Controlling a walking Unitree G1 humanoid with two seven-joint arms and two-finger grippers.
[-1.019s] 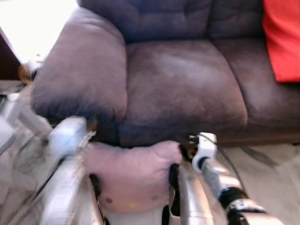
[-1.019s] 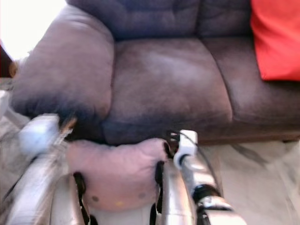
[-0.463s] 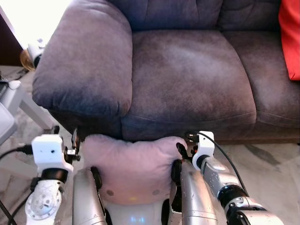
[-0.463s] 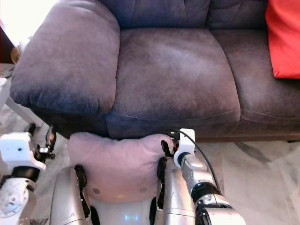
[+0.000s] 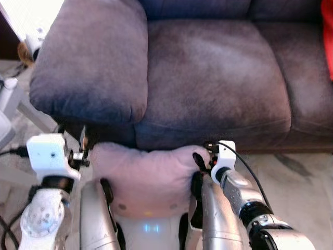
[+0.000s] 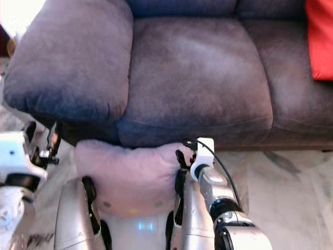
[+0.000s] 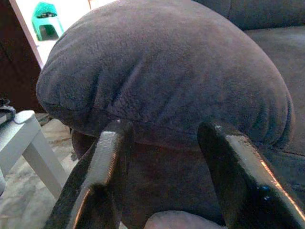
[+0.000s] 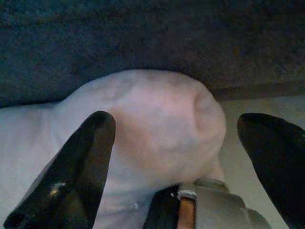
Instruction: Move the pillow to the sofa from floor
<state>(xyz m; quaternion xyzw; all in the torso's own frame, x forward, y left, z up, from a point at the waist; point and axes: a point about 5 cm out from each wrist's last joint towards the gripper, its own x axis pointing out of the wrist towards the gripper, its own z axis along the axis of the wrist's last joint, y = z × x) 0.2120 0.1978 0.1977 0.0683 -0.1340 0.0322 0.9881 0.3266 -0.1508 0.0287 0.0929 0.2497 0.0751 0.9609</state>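
The dark grey sofa takes up the upper two thirds of my head view, its fat armrest at the upper left and the seat cushions running off to the right. A red cushion sits at the upper right edge. Pale marbled floor shows along the lower right, and a white table leg stands off at the far left.

The pink pillow is low in the centre of the frame, just in front of the sofa's base and below seat level, between my two arms. I can't tell whether it has left the floor.

My right gripper is beside the pillow's right corner; the wrist view shows its fingers spread wide, one on either side of that bulging corner, closed on nothing. My left gripper sits at the lower left of the frame, by the pillow's left edge and under the armrest; its fingers are also parted, pointed at the armrest, with only a sliver of pillow at the foot of that view.

As I judge it, the pillow is not yet grasped. The grasp, the lift over the seat edge and the release onto the cushion are left.
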